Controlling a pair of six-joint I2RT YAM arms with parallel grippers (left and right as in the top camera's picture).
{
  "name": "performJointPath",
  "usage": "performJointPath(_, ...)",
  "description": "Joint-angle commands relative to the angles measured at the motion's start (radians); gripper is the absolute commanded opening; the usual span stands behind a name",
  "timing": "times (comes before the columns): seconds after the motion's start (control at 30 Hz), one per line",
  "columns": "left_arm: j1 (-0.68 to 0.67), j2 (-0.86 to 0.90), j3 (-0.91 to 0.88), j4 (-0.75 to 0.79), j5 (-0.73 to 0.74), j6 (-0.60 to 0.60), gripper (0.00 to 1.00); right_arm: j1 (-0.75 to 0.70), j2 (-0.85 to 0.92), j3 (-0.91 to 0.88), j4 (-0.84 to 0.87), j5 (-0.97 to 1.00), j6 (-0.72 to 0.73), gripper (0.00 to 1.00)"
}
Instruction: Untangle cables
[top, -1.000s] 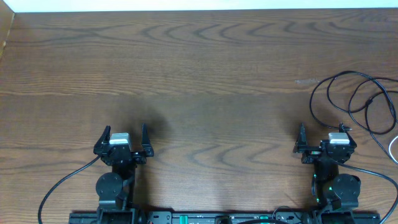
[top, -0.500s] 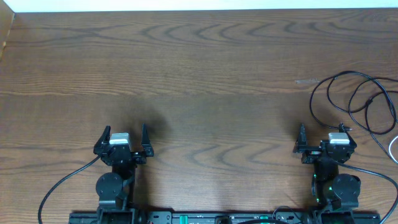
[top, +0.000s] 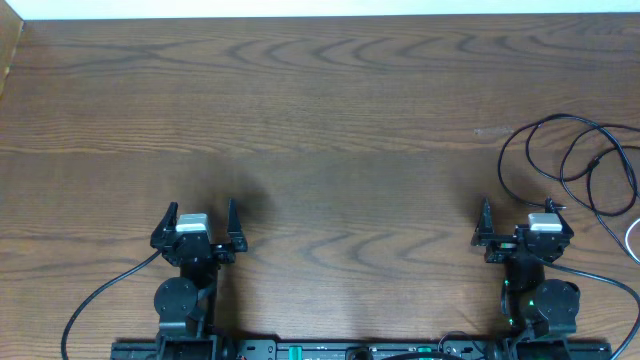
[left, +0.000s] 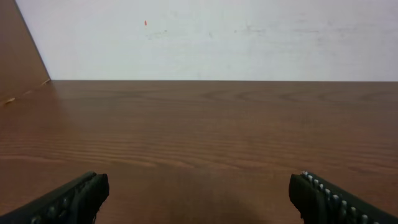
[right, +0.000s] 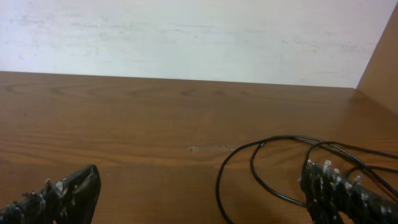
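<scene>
Overhead and wrist views of the two arms parked at the near edge of the table (top: 330, 120). The left gripper (top: 199, 222) and the right gripper (top: 522, 223) both stand with fingers spread fully apart and nothing between them; the left wrist view shows only bare wood ahead of its fingers.

The cables (top: 580, 165) lie at the far right of the table, as thin black loops that overlap one another and run off the right edge of the overhead view. They sit just ahead and to the right of the right gripper, and well apart from the left one. In the right wrist view the loops (right: 280, 168) pass close in front of the right-hand finger (right: 339, 190); whether a strand touches it cannot be told.

Risks, as judged from this layout:
- The strands are very thin and lie flat on the wood, so closing fingers may slip over them or pinch two crossing strands at once, tightening the tangle instead of loosening it.
- Because the loops extend beyond the visible edge, a pull toward the centre may drag unseen length or a plug across the table, or snag it.
- The left arm must reach far across the table to help, and may cross the right arm's path.
- An advancing finger could push a loop aside rather than capture it.
</scene>
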Motion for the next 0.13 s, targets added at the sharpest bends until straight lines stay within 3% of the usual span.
performJointPath(0.0, 0.004, -0.006, -0.014, -0.048, -0.014, 0.005, 0.98, -0.004, -0.006, -0.005, 0.0, -0.009, -0.012, 0.99)
performJointPath(0.1, 0.004, -0.006, -0.014, -0.047, -0.014, 0.005, 0.98, -0.004, -0.006, -0.005, 0.0, -0.009, -0.012, 0.99)
